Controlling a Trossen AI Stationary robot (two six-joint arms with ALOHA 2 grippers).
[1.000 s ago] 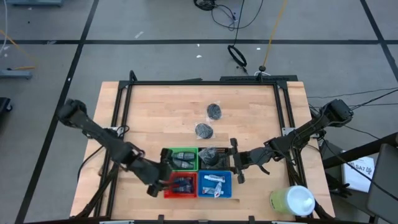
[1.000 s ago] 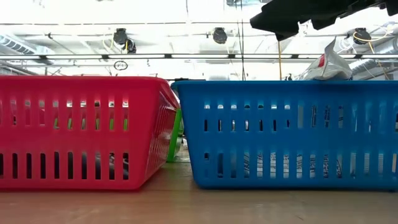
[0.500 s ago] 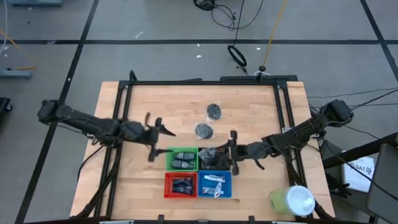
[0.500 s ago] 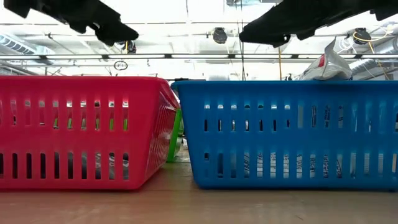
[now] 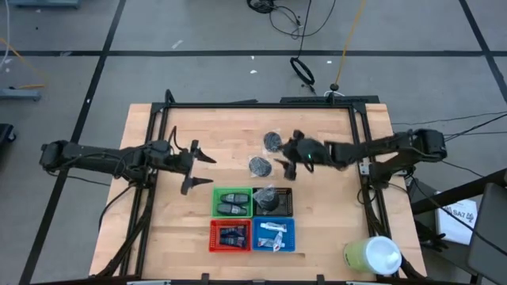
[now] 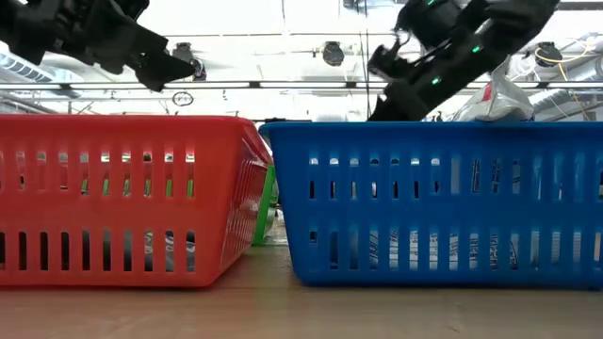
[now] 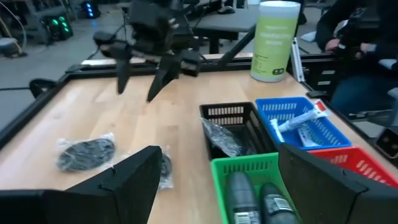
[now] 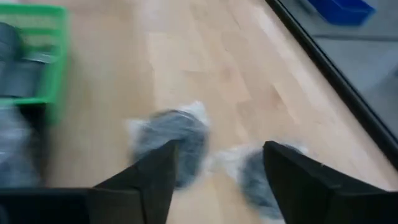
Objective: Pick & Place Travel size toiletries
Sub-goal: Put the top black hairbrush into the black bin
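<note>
Two dark mesh puffs in clear wrap lie on the bare wood, one (image 5: 272,141) farther, one (image 5: 259,166) nearer; the right wrist view shows them as puff (image 8: 171,140) and puff (image 8: 261,174). My right gripper (image 5: 283,152) hangs open just right of them, fingers aimed at them, touching nothing. My left gripper (image 5: 194,167) is open above the wood left of the green tray (image 5: 215,203), holding nothing. Two dark grey ovals (image 7: 249,193) lie in the green tray, a wrapped puff (image 7: 221,137) in the black tray, dark blue tubes (image 5: 231,234) in the red tray, white-and-blue tubes (image 7: 297,121) in the blue one.
Four trays sit in a square block near the table's near edge: green, black (image 5: 287,203), red (image 5: 212,236), blue (image 5: 291,236). A pale green cylinder with a white top (image 5: 372,255) stands at the near right corner. A black frame rail (image 5: 261,104) borders the wood.
My left gripper has risen from beside the red tray and swung toward the far left, ending over bare wood left of the green tray. My right gripper has left the black tray's right side and moved toward the far edge, still moving beside the two loose puffs.
</note>
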